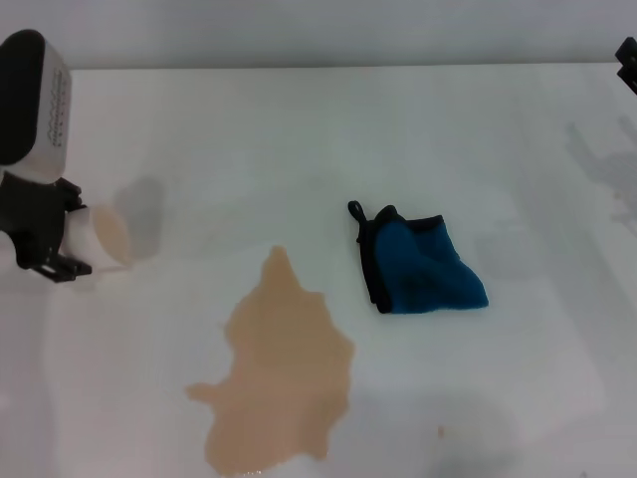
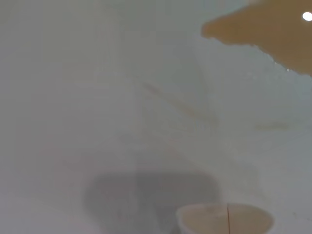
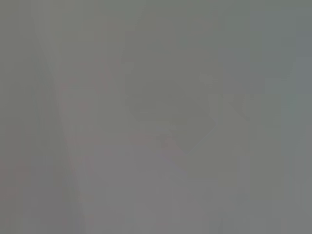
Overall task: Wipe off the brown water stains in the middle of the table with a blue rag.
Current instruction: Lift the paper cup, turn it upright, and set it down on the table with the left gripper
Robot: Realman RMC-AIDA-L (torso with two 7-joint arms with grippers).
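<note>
A paper cup (image 1: 107,237) is tipped between the left gripper's closing fingers at the table's (image 1: 299,119) left side. The brown puddle (image 1: 282,373) is spread near the front-centre, w/ the blue rag (image 1: 423,266) lying crumpled just to its right, not touching. Only a bit of the right gripper (image 1: 627,60) is seen at the far right edge; finger state can't be told.
</note>
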